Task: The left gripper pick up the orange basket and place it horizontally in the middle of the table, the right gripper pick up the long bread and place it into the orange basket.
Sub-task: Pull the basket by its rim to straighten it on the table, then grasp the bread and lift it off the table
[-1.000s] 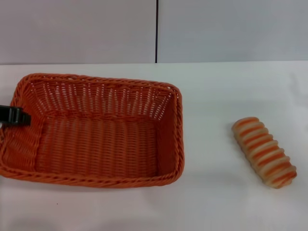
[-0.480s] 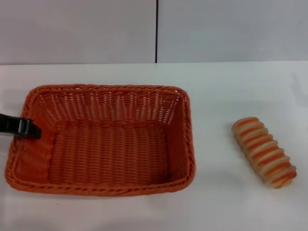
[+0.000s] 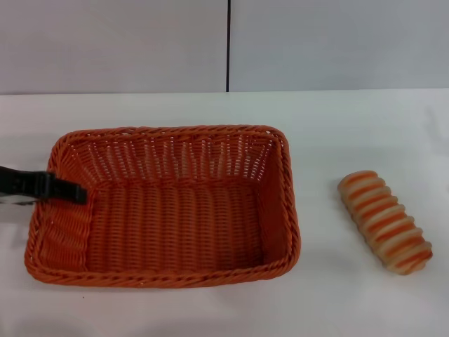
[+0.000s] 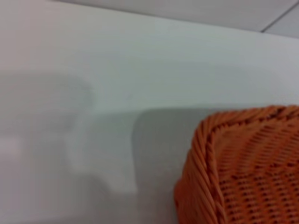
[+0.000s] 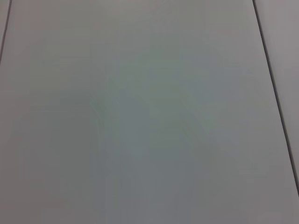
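Observation:
The orange basket (image 3: 175, 225) lies lengthwise across the white table (image 3: 337, 133), left of centre, its long sides parallel to the table's front edge. My left gripper (image 3: 73, 192) comes in from the left and is opening at the basket's left rim, one black finger showing inside the wall. In the left wrist view only a corner of the basket (image 4: 243, 163) and its shadow on the table show. The long bread (image 3: 385, 222) lies on the table to the right of the basket, angled, a good gap from it. My right gripper is out of view.
A grey wall with a dark vertical seam (image 3: 229, 45) stands behind the table. The right wrist view shows only a plain grey panelled surface (image 5: 140, 112).
The basket has slid to the right with my left gripper on its rim and has turned square to the table's edge. The bread has not moved.

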### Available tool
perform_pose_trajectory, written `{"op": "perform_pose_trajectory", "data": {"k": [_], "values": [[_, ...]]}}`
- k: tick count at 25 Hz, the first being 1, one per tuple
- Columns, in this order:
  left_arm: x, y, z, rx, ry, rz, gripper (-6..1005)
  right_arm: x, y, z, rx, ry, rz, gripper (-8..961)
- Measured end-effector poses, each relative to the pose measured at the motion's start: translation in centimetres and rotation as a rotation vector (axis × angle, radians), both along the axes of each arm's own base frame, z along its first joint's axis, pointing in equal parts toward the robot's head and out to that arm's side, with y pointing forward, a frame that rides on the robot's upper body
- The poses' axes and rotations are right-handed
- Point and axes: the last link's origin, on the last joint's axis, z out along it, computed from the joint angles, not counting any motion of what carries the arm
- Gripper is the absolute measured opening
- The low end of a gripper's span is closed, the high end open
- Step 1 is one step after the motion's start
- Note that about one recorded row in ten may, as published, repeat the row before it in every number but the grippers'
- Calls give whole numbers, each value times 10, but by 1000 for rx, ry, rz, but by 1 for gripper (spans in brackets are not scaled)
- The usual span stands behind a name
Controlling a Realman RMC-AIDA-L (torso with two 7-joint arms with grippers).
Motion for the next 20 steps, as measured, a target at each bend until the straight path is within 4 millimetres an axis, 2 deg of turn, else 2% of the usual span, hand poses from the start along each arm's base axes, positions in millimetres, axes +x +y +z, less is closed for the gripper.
{"op": "perform_pose_trajectory", "data": {"k": [2, 8, 14, 17, 18, 20], "values": [[-2, 2, 4, 23, 5, -6, 546, 1, -1, 0, 0, -1, -4, 630], [-11, 13, 30, 163, 11, -70, 770, 5, -4, 1, 0, -3, -15, 630], [-11, 16, 49, 275, -64, -193, 858, 9, -8, 4, -82, -11, 21, 630], [-11, 13, 58, 352, -156, -278, 857, 18, -6, 16, -221, 41, 43, 630], [-14, 11, 61, 390, -199, -330, 856, 22, -3, 25, -330, 64, 39, 630], [-15, 10, 62, 405, -216, -352, 855, 22, 0, 32, -380, 62, 35, 630]]}}
